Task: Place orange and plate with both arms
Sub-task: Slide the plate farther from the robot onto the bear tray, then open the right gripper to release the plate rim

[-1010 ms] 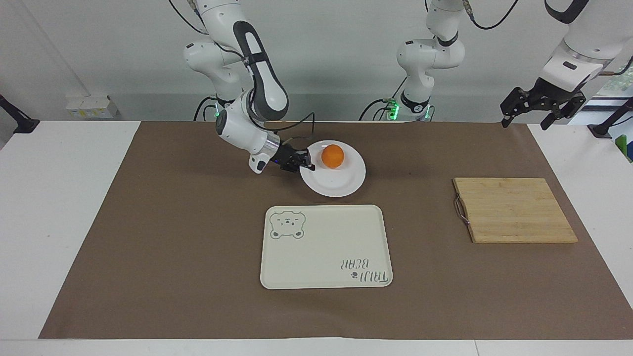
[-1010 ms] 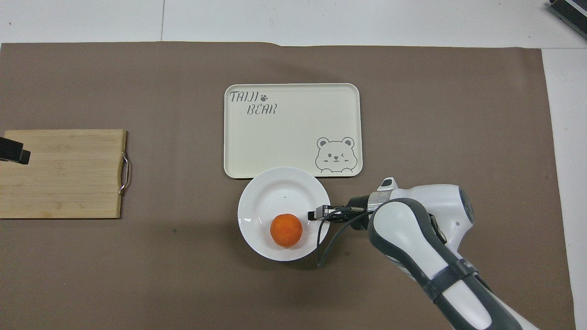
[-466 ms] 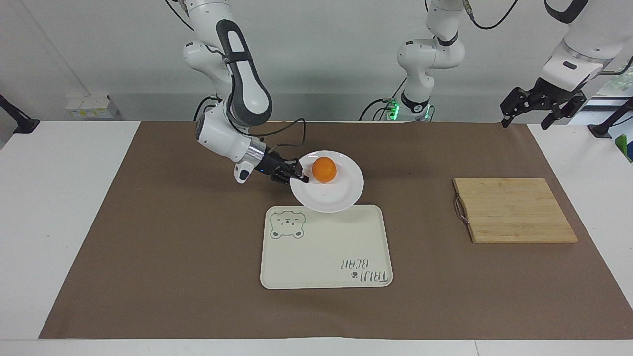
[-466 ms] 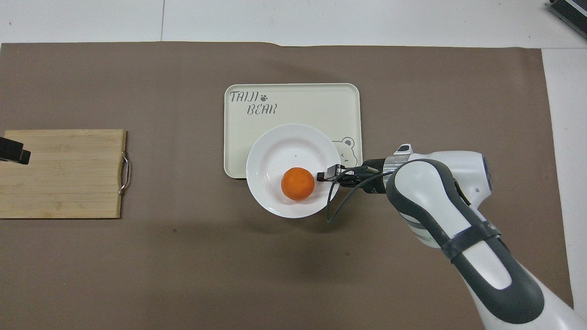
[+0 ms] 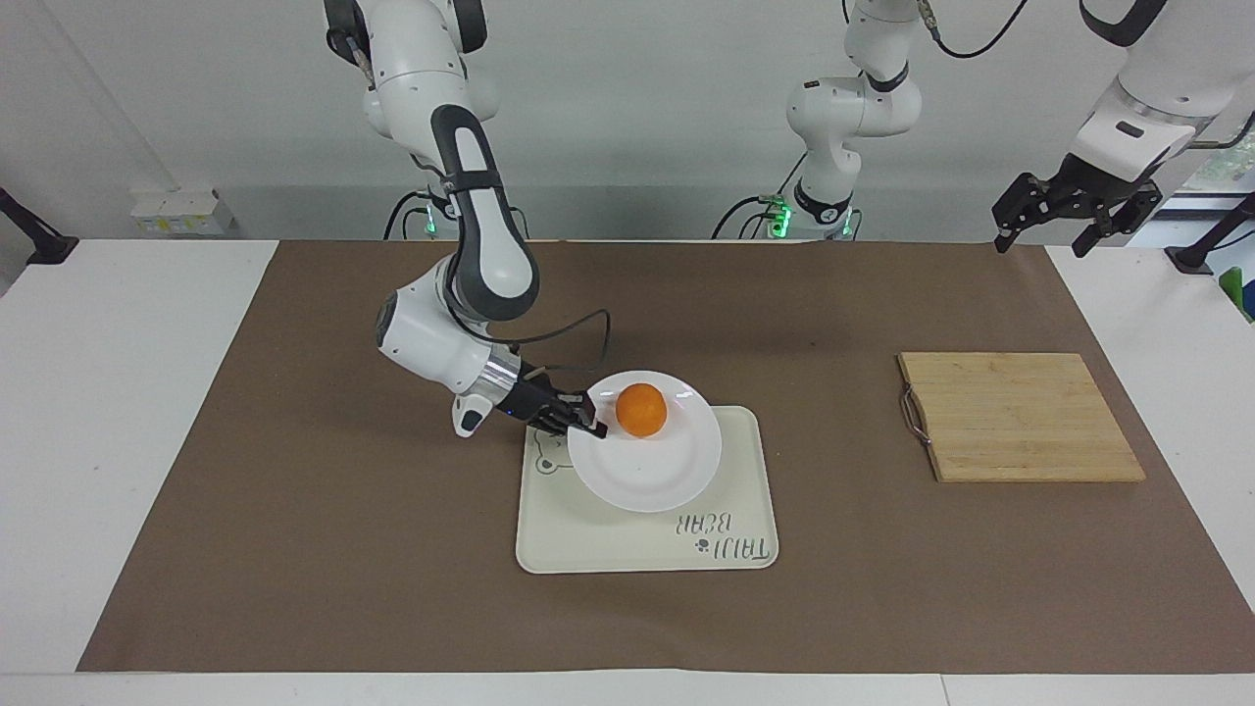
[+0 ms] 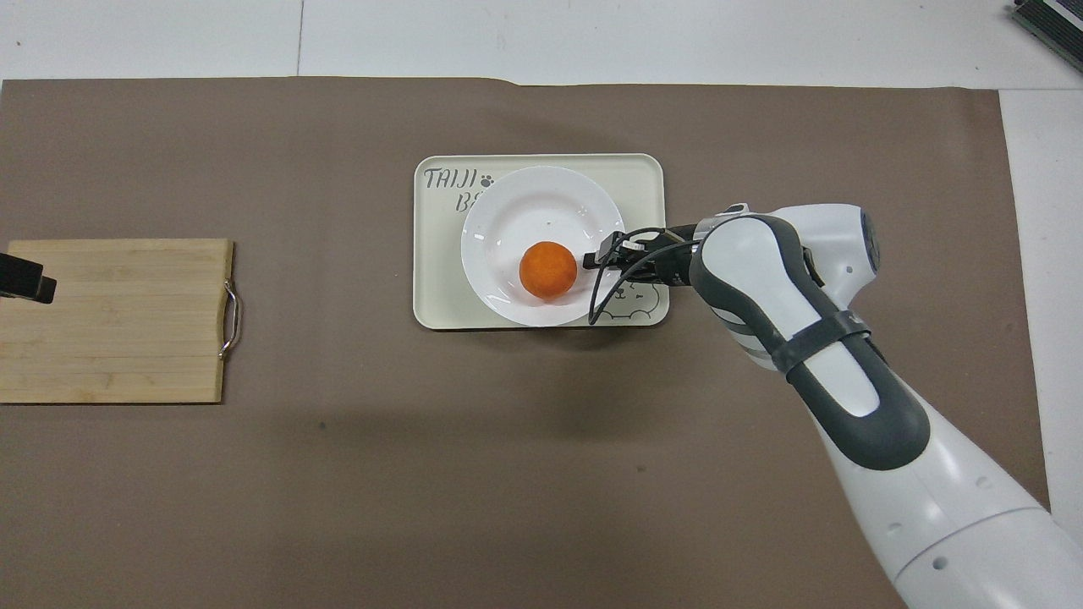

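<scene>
The white plate (image 5: 647, 471) (image 6: 525, 211) hangs a little above the cream tray (image 5: 745, 490) (image 6: 643, 182), with the orange (image 5: 641, 409) (image 6: 548, 270) resting in it. My right gripper (image 5: 588, 424) (image 6: 599, 253) is shut on the plate's rim at the edge toward the right arm's end of the table. High over the table's corner by the left arm's base, my left gripper (image 5: 1045, 238) waits, open with nothing in it; in the overhead view only its black tip (image 6: 25, 279) shows over the cutting board.
A bamboo cutting board (image 5: 1020, 417) (image 6: 114, 320) with a metal handle lies toward the left arm's end of the table. Brown paper (image 5: 294, 510) covers the table under everything.
My right gripper has carried the plate with the orange away from the robots, from the brown paper to over the cream tray. The left arm has not moved.
</scene>
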You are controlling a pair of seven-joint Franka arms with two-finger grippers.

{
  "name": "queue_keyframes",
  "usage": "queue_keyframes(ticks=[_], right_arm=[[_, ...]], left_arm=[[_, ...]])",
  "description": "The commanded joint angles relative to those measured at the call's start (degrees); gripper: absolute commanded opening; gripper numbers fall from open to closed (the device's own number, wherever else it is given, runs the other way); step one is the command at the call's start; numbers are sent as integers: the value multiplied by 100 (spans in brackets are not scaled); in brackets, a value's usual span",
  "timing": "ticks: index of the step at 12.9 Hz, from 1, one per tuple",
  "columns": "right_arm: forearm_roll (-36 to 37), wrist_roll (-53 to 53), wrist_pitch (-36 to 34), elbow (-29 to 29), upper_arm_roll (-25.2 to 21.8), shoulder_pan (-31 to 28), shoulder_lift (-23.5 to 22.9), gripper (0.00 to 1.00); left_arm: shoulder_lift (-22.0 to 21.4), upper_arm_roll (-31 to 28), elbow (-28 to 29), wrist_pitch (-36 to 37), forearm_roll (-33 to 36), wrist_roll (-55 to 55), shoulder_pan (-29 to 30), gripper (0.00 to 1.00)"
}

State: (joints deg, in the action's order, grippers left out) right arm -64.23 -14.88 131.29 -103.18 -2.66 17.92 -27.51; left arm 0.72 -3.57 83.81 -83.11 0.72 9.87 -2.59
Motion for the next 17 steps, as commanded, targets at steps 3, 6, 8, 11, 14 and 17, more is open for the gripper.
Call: queue_keyframes(ticks=[3, 6, 8, 11, 14, 17], right_arm=[[147, 178, 318, 632, 64, -35, -641, 0], [183, 152, 318, 623, 64, -34, -615, 100], [209, 152, 231, 580, 29, -69, -458, 100], [594, 169, 108, 421, 2, -367, -123, 100], [998, 134, -138, 456, 2, -753, -9, 100], [2260, 160, -507, 562, -15, -1053, 315, 100]], left_arm=[[-116, 40, 110, 40, 60, 15, 48, 100], [-116, 40, 110, 40, 60, 15, 48, 100], [-116, 40, 110, 40, 60, 23, 48, 100], [-116, 40, 110, 40, 60, 15, 48, 100], [-116, 40, 110, 40, 60, 15, 48, 100], [-116, 40, 110, 40, 60, 15, 48, 100]])
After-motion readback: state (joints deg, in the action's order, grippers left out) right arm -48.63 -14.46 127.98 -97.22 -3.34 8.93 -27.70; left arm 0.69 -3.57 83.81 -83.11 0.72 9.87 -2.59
